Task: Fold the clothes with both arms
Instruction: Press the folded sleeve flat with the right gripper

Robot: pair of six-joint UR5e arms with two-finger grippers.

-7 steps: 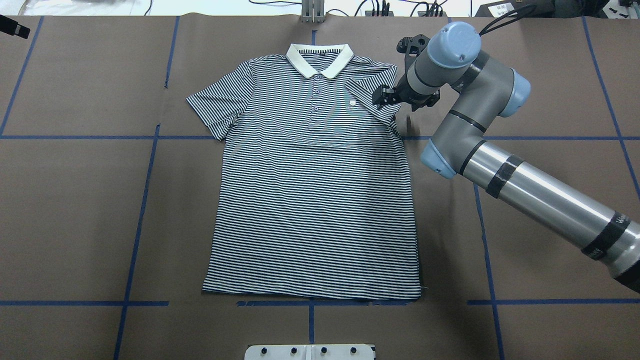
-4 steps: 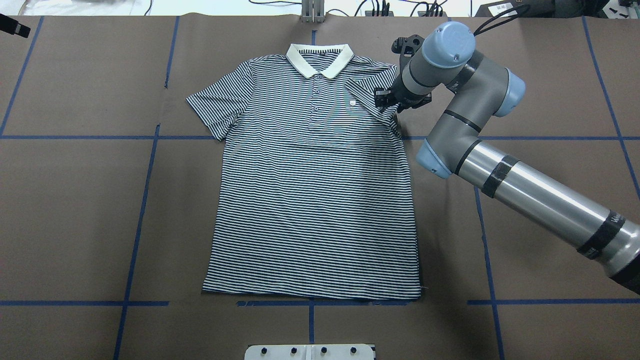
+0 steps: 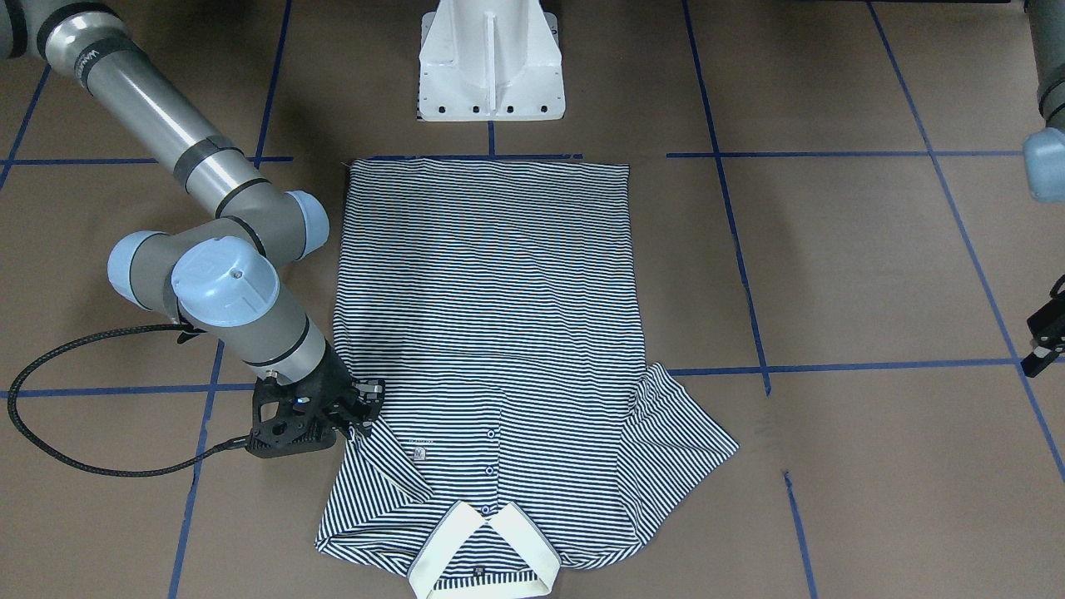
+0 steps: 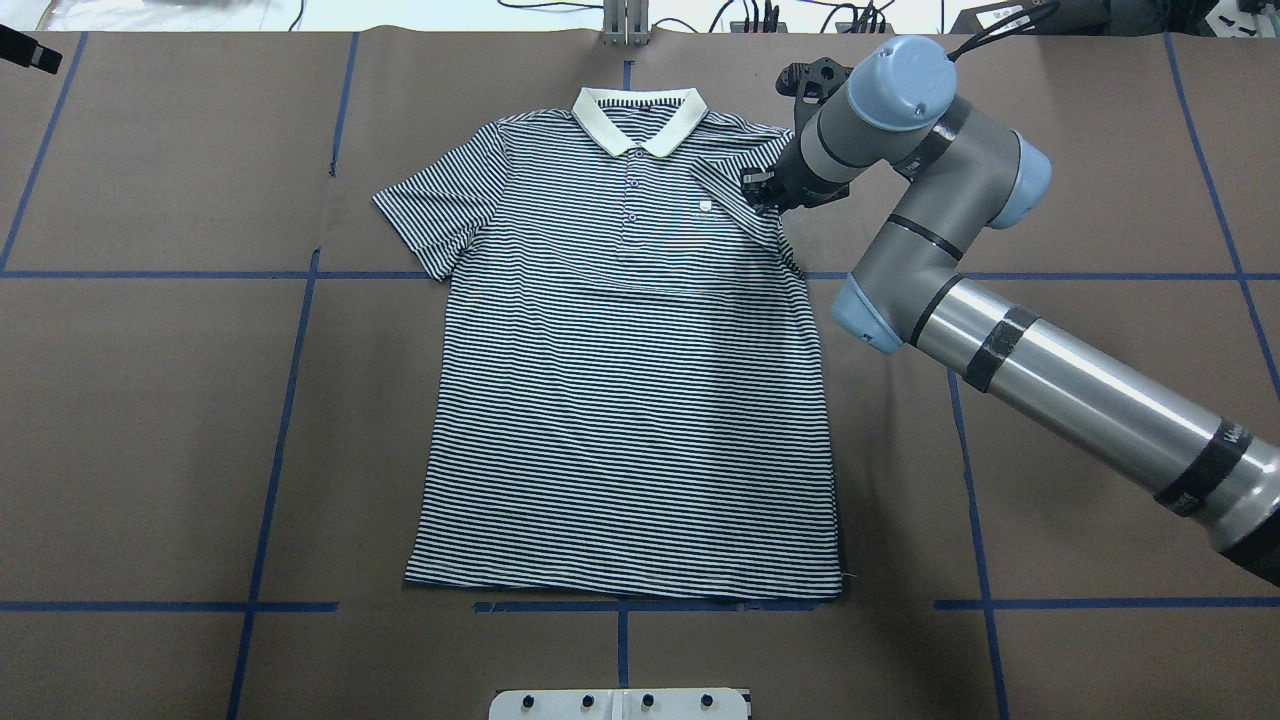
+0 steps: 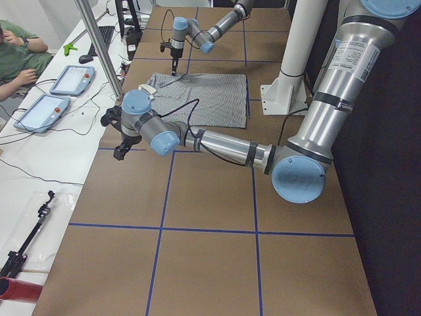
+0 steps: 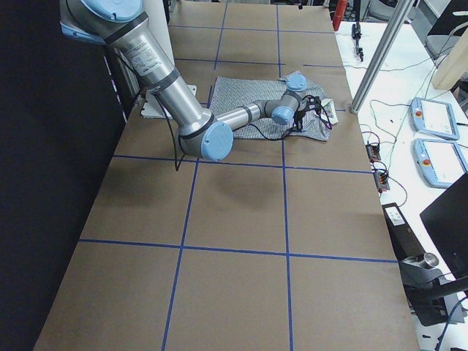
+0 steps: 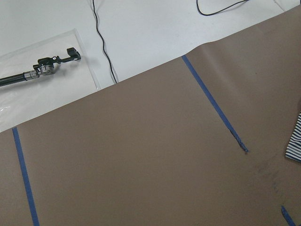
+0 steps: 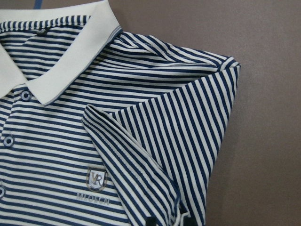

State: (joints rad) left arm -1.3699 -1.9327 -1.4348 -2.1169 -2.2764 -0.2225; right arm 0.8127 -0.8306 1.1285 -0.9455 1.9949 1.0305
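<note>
- A short-sleeved polo shirt in thin navy-and-white stripes [image 4: 620, 400] lies flat and face up on the brown paper-covered bench [image 4: 150, 400]. Its plain cream collar [image 4: 640, 120] points away from the robot.
- The step in hand looks like the sleeve folds. The sleeve on the robot's right [image 8: 188, 141] is already turned in over the chest, while the opposite sleeve [image 4: 430, 215] is spread out.
- The black two-finger right tool [image 4: 755, 188] sits at the folded sleeve's hem. Its dark fingertips [image 8: 151, 222] are close together beside a pucker of cloth, but I cannot tell whether they pinch it.
- The black left tool [image 5: 120, 151] hangs over bare bench, well apart from the shirt. I cannot tell whether it is open or closed.
- The next move probably calls for the left arm to take the spread sleeve's hem and lay it inward without wrinkling the body.
- The small chest crest [image 8: 96, 179] reads "VR". The lettering beneath it reads roughly "MLOFCN".
</note>
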